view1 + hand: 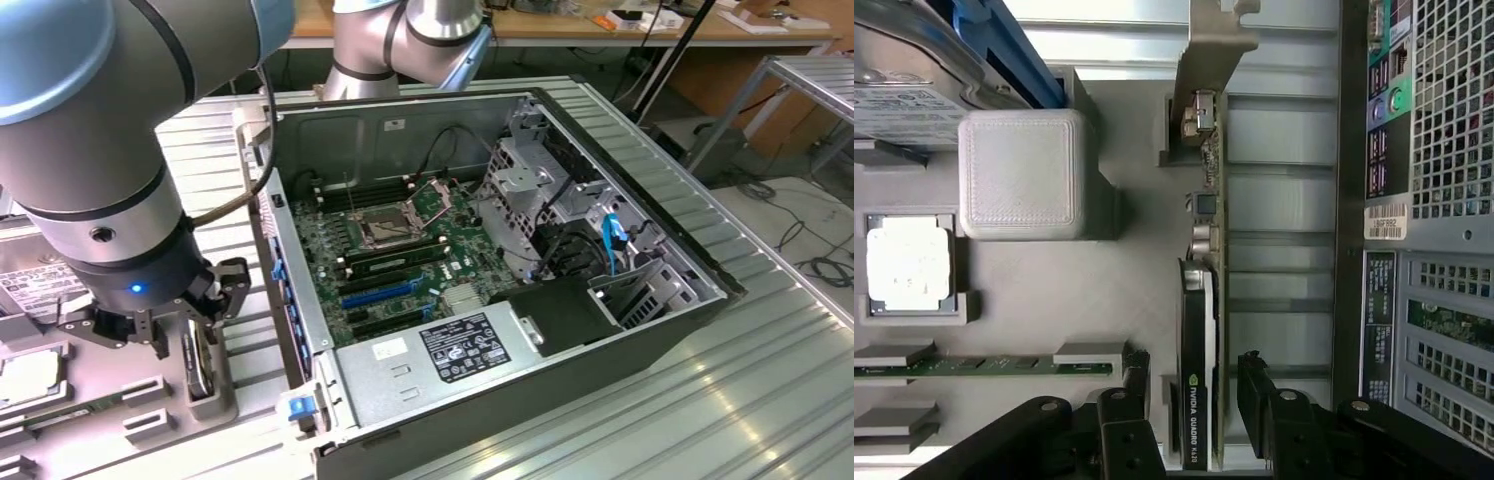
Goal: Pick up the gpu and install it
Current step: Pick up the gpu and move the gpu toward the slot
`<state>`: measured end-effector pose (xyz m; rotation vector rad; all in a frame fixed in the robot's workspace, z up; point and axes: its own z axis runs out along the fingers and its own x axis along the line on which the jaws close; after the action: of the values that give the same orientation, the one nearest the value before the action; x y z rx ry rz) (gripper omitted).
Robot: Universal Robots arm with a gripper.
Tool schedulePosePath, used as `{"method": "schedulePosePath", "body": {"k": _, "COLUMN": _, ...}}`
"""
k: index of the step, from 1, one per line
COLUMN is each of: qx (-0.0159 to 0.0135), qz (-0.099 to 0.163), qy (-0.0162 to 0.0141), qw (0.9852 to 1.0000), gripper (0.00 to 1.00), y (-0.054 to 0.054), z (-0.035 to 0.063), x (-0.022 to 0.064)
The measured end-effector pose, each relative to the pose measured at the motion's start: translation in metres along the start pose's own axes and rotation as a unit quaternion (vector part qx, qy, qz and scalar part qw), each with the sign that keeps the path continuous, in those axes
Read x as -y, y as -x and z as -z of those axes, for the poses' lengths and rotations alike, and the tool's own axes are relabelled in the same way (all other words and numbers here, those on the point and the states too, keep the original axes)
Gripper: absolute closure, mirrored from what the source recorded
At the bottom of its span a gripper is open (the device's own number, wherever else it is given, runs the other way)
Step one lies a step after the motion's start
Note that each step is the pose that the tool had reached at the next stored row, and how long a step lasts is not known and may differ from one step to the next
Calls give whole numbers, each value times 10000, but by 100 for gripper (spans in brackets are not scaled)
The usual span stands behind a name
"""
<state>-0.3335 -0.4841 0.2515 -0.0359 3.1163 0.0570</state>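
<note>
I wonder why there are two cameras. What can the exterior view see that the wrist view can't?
Exterior view: the inside of the open computer case, with its motherboard and labelled power supply. Wrist view: a white block on the grey tray, and the printed name on the gpu. Both: the gpu standing on edge, with the open claw straddling it.

A ribbed silver aluminium tabletop (747, 400) runs from near to far. Beyond its far edge stands a long, light wooden workbench (561, 25) strewn with papers and small items. At the exterior view's right, the grey floor (814, 225) carries loose black cables (827, 268), near a grey metal-framed rack (817, 75). A thin black pole (677, 52) slants in front of the bench. The light is even and soft.
</note>
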Motion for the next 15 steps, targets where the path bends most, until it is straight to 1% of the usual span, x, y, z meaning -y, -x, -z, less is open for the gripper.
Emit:
{"method": "schedulePosePath", "body": {"k": 3, "qx": -4, "qz": 103, "qy": 2, "qw": 9999, "gripper": 52, "y": 12, "z": -46, "x": 2}}
{"method": "schedulePosePath", "body": {"k": 8, "qx": -5, "qz": 128, "qy": 3, "qw": 9999, "gripper": 52, "y": 12, "z": -77, "x": 3}}
{"method": "schedulePosePath", "body": {"k": 15, "qx": -5, "qz": 132, "qy": 3, "qw": 9999, "gripper": 52, "y": 11, "z": -83, "x": 4}}
